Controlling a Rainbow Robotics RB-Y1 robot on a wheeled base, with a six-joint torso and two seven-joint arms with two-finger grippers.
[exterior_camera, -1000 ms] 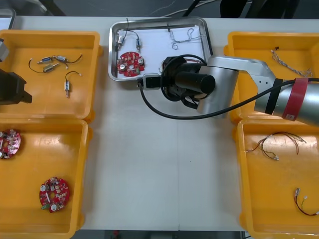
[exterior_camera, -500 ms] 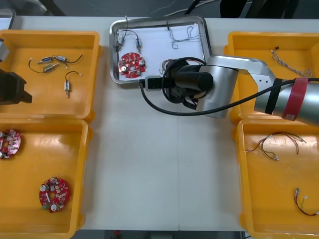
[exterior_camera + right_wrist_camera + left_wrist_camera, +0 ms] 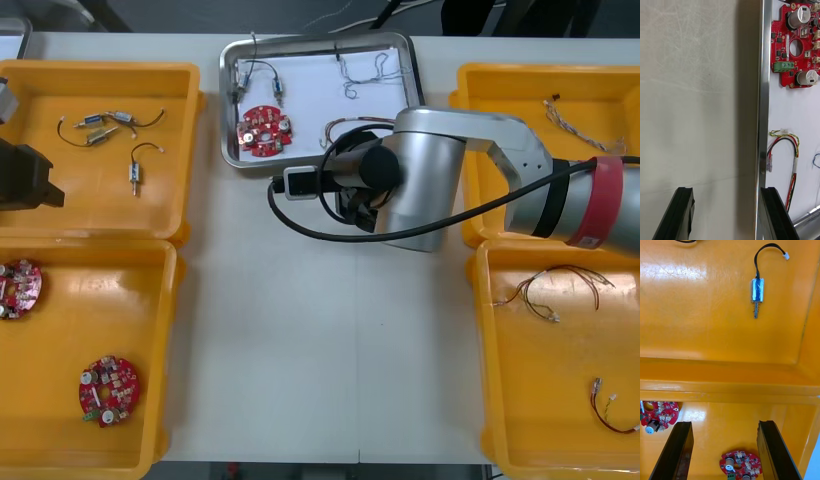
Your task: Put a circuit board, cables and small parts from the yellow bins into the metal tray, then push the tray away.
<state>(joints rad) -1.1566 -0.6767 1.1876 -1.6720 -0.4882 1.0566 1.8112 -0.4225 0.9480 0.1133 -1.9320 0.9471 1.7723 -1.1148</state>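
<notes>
Light flat table (image 3: 300, 350). Shiny rectangular metal tray (image 3: 226, 100) is set at the far middle. Yellow plastic bins are placed either side: left far bin (image 3: 90, 190), left near bin (image 3: 60, 360), right far bin (image 3: 610, 100), right near bin (image 3: 540, 400).

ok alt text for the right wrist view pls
The right gripper is open beside the metal tray, one finger over the light table, the other at the tray's shiny rim. Inside the white-lined tray lie a round red circuit board and a red and yellow cable.

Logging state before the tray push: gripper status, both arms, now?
Left gripper: open, empty, above the rectangular yellow bins.
Right gripper: open, empty, at the rim of the shiny metal tray.
</notes>
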